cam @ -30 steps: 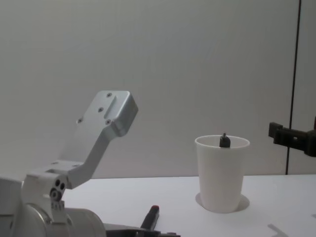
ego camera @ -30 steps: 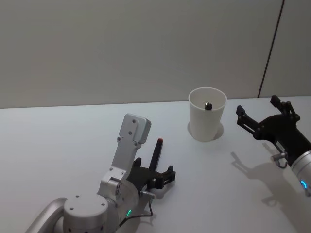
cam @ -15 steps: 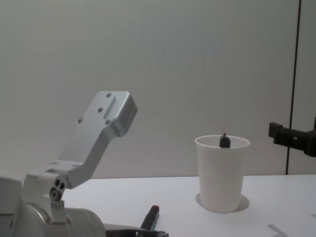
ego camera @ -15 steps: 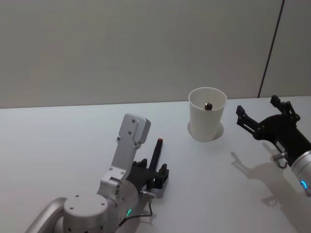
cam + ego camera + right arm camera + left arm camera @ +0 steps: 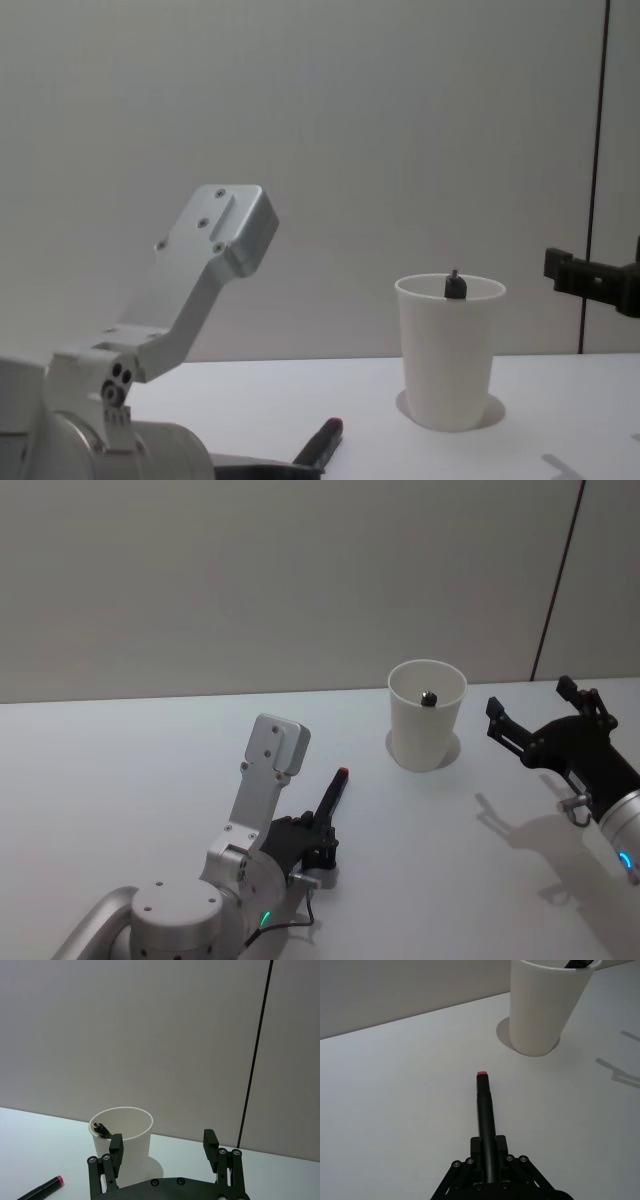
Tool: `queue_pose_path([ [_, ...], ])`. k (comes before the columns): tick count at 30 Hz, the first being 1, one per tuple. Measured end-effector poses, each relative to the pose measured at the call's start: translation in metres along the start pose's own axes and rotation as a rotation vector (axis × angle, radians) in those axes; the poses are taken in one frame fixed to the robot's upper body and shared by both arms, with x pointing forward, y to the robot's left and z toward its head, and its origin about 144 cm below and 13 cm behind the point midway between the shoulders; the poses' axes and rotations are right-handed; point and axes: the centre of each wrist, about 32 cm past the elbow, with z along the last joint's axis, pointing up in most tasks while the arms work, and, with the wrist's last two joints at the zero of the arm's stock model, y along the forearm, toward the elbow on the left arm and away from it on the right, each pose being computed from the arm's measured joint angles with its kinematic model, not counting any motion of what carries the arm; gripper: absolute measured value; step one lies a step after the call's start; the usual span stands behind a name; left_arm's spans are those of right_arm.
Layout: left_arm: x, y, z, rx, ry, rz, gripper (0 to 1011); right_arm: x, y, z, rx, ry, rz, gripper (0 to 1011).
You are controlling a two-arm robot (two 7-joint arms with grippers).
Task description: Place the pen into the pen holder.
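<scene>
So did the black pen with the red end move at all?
Yes. The pen swung its red end a little rightward, nearer the pen holder, which stayed put. The left gripper is shut on it.

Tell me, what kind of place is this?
Probably a robot test lab: a white table against a plain wall, a cup standing on it, the left claw shut on a pen, the right claw open near the cup.

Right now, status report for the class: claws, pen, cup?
Left claw shut on pen, red tip toward cup. Right claw open beside cup. Dark item in cup; nothing between.
</scene>
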Motion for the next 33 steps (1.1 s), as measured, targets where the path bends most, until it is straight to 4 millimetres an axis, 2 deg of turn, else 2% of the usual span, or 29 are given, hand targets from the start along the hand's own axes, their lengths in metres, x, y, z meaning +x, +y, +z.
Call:
queue_pose_path([
  [15,0.000,0.000,0.000,-0.013,0.000,0.003,173,0.000,0.000,0.000,0.000,0.000,0.000,1001],
  [33,0.013,0.008,-0.001,-0.226,-0.002,0.038,173,0.000,0.000,0.000,0.000,0.000,0.000,1001],
])
